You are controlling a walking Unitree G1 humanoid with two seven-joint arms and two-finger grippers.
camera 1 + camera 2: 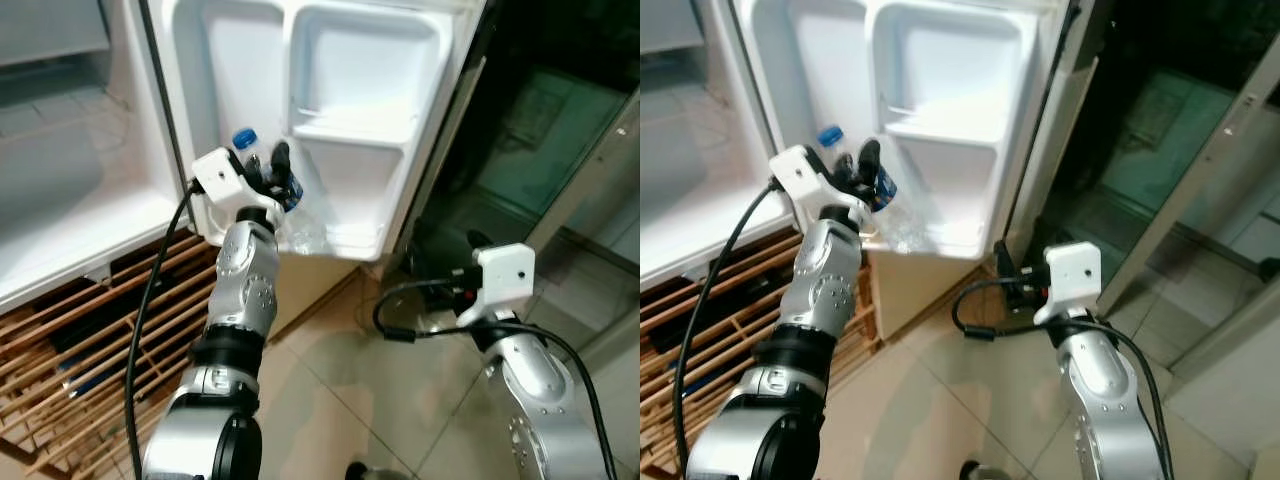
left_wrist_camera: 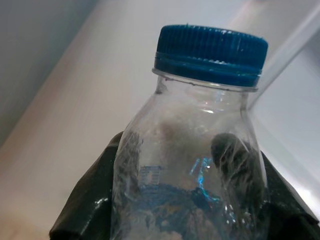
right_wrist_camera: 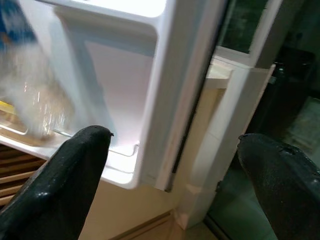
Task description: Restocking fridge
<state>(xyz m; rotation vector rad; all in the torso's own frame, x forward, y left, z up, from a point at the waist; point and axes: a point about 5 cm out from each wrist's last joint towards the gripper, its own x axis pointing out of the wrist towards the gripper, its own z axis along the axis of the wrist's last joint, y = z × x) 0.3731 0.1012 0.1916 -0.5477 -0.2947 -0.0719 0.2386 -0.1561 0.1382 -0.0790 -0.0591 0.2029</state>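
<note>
1. The bottle (image 1: 268,185) is clear plastic with a blue screw cap and a blue label band, tilted with its cap leaning to the left.
2. It sits at the left end of the lowest shelf in the open white fridge door (image 1: 360,150), held between the left hand's (image 1: 268,172) black fingers.

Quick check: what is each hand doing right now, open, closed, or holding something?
Left hand: closed on the clear bottle with the blue cap, at the fridge door shelf.
Right hand: open, holding nothing, near the door's edge.
</note>
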